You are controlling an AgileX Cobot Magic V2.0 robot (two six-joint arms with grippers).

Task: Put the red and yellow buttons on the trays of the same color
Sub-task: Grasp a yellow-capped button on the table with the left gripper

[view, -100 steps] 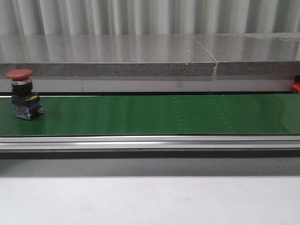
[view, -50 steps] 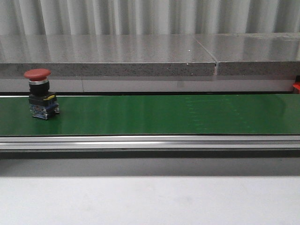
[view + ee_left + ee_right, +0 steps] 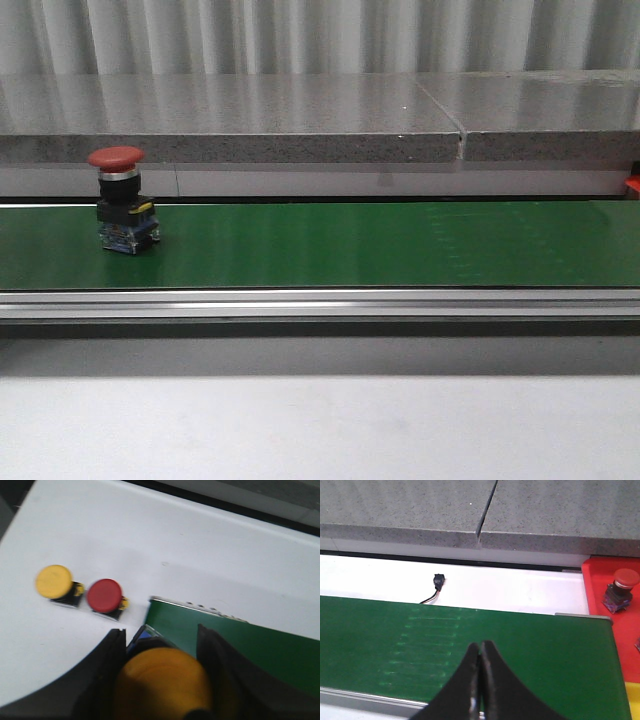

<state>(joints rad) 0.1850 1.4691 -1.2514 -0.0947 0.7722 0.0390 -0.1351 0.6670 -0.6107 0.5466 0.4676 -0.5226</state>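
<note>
A red mushroom-head push button (image 3: 125,200) stands upright on the green conveyor belt (image 3: 350,245), near the belt's left end and toward its far edge. Over the last few seconds it has travelled along the belt from the very left end to this spot, always upright, so the belt is running and carrying it toward the right end. That matters because the red tray (image 3: 615,615) sits just past the belt's right end, and one red button (image 3: 620,590) already stands on it; the moving one should come within the right arm's reach without being pushed.

The left gripper (image 3: 160,680) is clamped on a yellow button (image 3: 165,680), whose cap fills the space between its two dark fingers, directly over the left end of the belt. This looks like the feeding step: setting the next button down on the belt. On the white table (image 3: 175,545) beside that end, a spare yellow button (image 3: 57,584) and a spare red button (image 3: 106,597) stand just beside each other, apart from the belt.

The right gripper (image 3: 480,675) hangs over the belt near its right end with its fingertips pressed together and nothing between them. It will need to spread before the red button arrives. A sliver of yellow at the belt's right corner may be the yellow tray; too little shows to be sure.

Behind the belt runs a grey speckled stone ledge (image 3: 300,120), then a corrugated metal wall (image 3: 300,35). A small black cable plug (image 3: 438,580) lies on the white strip beyond the belt.
</note>
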